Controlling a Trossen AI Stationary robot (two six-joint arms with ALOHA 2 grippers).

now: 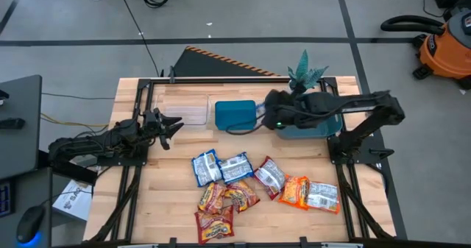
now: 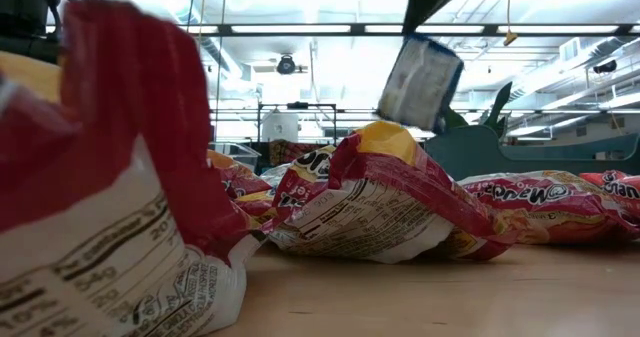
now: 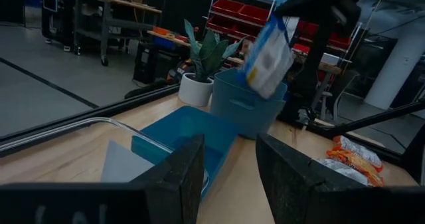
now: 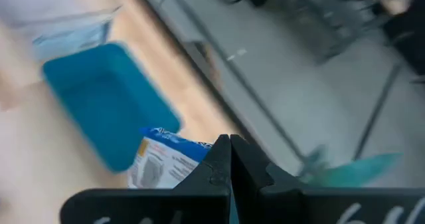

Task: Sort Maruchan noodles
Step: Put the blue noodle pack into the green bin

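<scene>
Maruchan noodles lie mostly in a loose heap on the near half of the wooden table: blue-and-white, orange and red-and-yellow packets, several overlapping or touching. One blue-and-white packet is off the table, pinched by an edge in the right gripper, whose fingers are clenched on it. In the low view that packet hangs tilted in the air above the heap, and in the left wrist view it dangles in front of the taller teal bin.

The grasp looks like the weak point. The fingers hold only a thin crinkly margin, so the packet could slip free and drop beside a bin, not into one. The right wrist view shows the shallow teal bin off to one side of the packet, so I judge that letting go now may miss it. A swinging packet may also catch a bin rim and hang there.

The left gripper waits over the far left of the table, near a clear tray, its fingers spread apart and holding nothing.
</scene>
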